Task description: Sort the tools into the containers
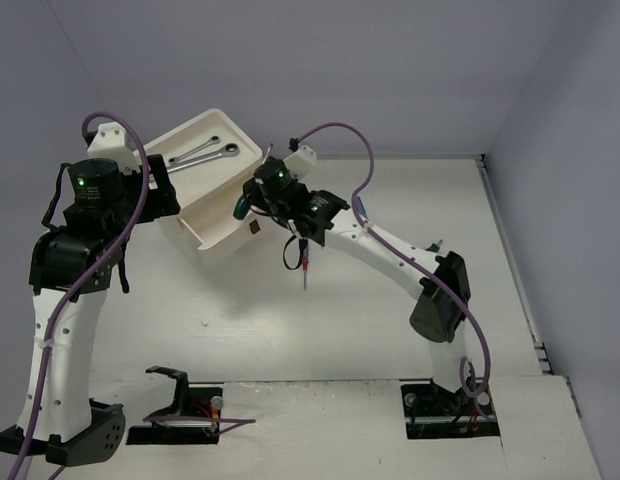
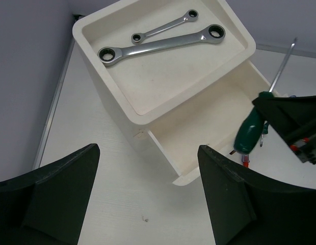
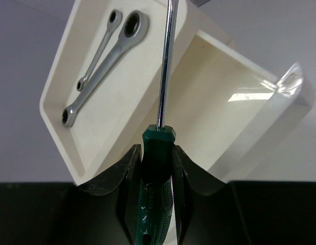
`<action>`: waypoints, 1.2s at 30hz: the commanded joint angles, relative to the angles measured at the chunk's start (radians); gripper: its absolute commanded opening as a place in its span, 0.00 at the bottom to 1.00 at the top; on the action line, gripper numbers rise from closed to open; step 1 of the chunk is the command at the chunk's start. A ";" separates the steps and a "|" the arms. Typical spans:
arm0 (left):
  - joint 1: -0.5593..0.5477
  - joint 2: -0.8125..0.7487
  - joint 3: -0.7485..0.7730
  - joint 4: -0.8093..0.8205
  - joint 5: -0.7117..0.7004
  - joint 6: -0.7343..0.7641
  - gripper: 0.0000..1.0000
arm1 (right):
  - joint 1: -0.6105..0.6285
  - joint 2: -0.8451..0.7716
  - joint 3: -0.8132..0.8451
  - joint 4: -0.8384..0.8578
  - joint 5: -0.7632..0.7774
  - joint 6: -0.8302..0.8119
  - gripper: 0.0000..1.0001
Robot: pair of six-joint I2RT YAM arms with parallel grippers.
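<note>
The green-handled screwdriver (image 3: pixel 157 199) is clenched in the right gripper (image 3: pixel 157 152), its shaft pointed to 12 o'clock in the right wrist view. The open drawer (image 3: pixel 234 117) is seen at 2 o'clock, beside the shaft. The left gripper (image 2: pixel 148 150) is spread, with nothing held.

Two silver metal ratchet wrenches (image 2: pixel 160 46) lie side by side in the shallow rimmed tray (image 2: pixel 237 28) atop the tall white plastic drawer box (image 2: pixel 117 104). Beneath the tray the top drawer (image 2: pixel 204 115) stands pulled out. The green-handled screwdriver (image 2: pixel 248 133) hangs by the drawer's outer end, in the right gripper (image 3: pixel 157 155).
</note>
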 commanded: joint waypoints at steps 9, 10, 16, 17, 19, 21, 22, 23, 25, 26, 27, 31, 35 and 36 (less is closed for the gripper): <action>-0.004 -0.012 0.044 0.035 -0.027 -0.014 0.75 | 0.048 0.076 0.179 0.074 0.094 -0.041 0.56; -0.004 -0.011 0.046 0.034 -0.025 -0.015 0.75 | 0.048 0.065 0.172 0.073 0.103 -0.059 0.60; -0.004 0.001 0.056 0.034 -0.010 -0.023 0.75 | 0.030 -0.056 0.053 0.073 0.188 -0.205 0.74; -0.004 0.001 0.059 0.034 -0.009 -0.021 0.75 | 0.018 -0.099 0.000 0.072 0.206 -0.235 0.74; -0.004 0.001 0.063 0.034 -0.007 -0.018 0.75 | -0.039 -0.179 -0.112 0.069 0.229 -0.269 0.74; -0.004 0.000 0.068 0.034 -0.005 -0.014 0.75 | -0.115 -0.286 -0.232 0.056 0.240 -0.288 0.74; -0.004 0.000 0.070 0.034 -0.002 -0.013 0.75 | -0.162 -0.341 -0.302 0.044 0.238 -0.297 0.74; -0.005 0.000 0.070 0.034 0.003 -0.013 0.75 | -0.212 -0.384 -0.372 0.030 0.232 -0.305 0.74; -0.007 0.000 0.066 0.033 0.012 -0.009 0.75 | -0.331 -0.452 -0.531 -0.010 0.148 -0.308 0.74; -0.008 -0.001 0.065 0.033 0.014 -0.008 0.75 | -0.398 -0.486 -0.571 -0.030 0.125 -0.313 0.74; -0.009 -0.002 0.063 0.034 0.017 -0.007 0.75 | -0.463 -0.519 -0.613 -0.050 0.102 -0.320 0.74; -0.012 0.002 0.051 0.034 0.024 -0.010 0.75 | -0.671 -0.605 -0.795 -0.069 0.007 -0.373 0.74; -0.014 0.007 0.045 0.034 0.032 -0.018 0.75 | -0.871 -0.580 -0.874 -0.071 -0.125 -0.405 0.74; -0.015 0.007 0.045 0.034 0.032 -0.018 0.75 | -0.895 -0.563 -0.874 -0.071 -0.132 -0.419 0.74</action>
